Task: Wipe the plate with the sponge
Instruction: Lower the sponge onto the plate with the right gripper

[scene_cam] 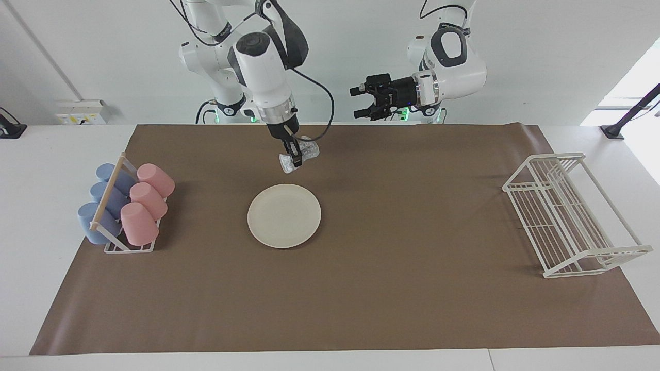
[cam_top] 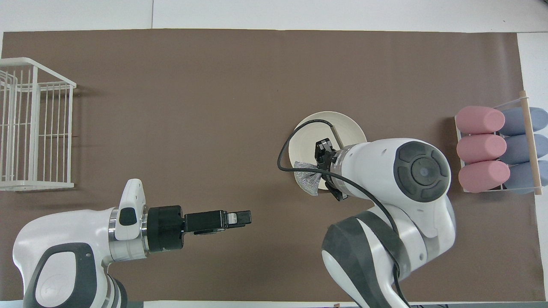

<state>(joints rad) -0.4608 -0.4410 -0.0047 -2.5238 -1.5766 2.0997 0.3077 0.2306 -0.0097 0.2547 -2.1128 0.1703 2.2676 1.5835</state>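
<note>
The plate (scene_cam: 284,216) lies flat on the brown mat of the bench (scene_cam: 412,288), bare, roughly midway between the cup rack (scene_cam: 126,208) and the middle of the mat. All positions below are taken from the plate.

The right gripper (scene_cam: 293,156) is clamped on the sponge (scene_cam: 300,156), which hangs in the air, not touching the plate. In the facing view the sponge is over bare mat just on the robots' side of the plate's rim, a little toward the left arm's end. The overhead view shows it covering the plate's near edge, but that is a raised gripper seen from above.

Judgement: the coming move is a short carry away from the robots and downward, onto the plate's face.

The left gripper (scene_cam: 363,100), fingers apart and empty, waits high up, well apart from the plate toward the left arm's end. The right arm is clearly the nearer.
</note>
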